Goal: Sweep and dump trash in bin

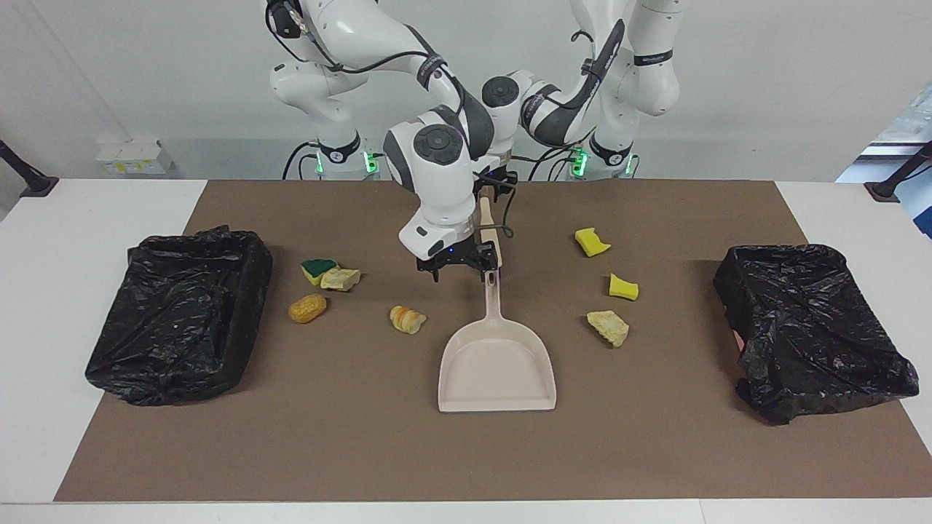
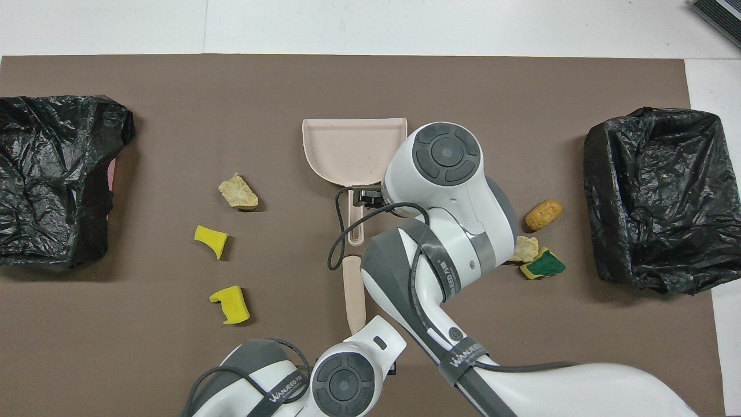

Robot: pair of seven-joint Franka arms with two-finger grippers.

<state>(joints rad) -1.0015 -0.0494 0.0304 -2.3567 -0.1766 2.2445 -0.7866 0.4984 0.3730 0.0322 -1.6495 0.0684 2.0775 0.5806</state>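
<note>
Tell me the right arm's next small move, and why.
Probably lower the right gripper onto the handle of the dustpan and close. It hangs open over the handle's end, holding nothing, while the left gripper is at the brush and the trash lies unswept on the mat.

Bystanders on the brown mat

A beige dustpan (image 1: 496, 371) lies mid-mat (image 1: 364, 451), mouth away from the robots; a beige brush handle (image 2: 354, 292) lies nearer them, in line. The white table (image 1: 80, 211) carries all.
</note>
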